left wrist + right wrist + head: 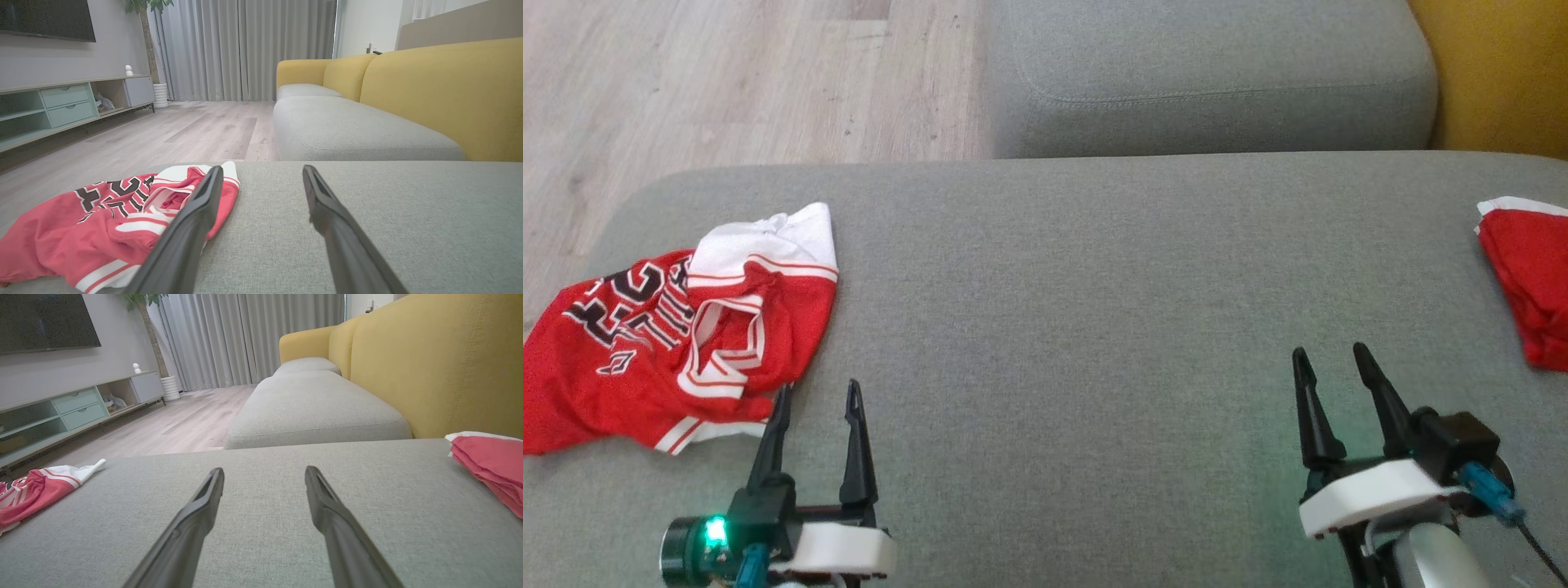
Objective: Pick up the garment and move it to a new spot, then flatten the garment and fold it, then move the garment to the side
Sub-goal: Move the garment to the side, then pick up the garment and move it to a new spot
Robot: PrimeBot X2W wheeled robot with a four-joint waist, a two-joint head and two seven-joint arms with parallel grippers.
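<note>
Now | left end effector (818,394) and right end effector (1327,351) spread, empty | garment (621,367) just left of left end effector; probably light, limp, slippery | pinch nearest trimmed hem

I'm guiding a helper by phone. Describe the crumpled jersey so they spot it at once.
Start at the grey seat cushion before the robot. At its left end, beside the wooden floor, lies the crumpled jersey, ahead of the left tool. Unlike the other red garment at the right end, it shows black lettering and a white panel.
</note>
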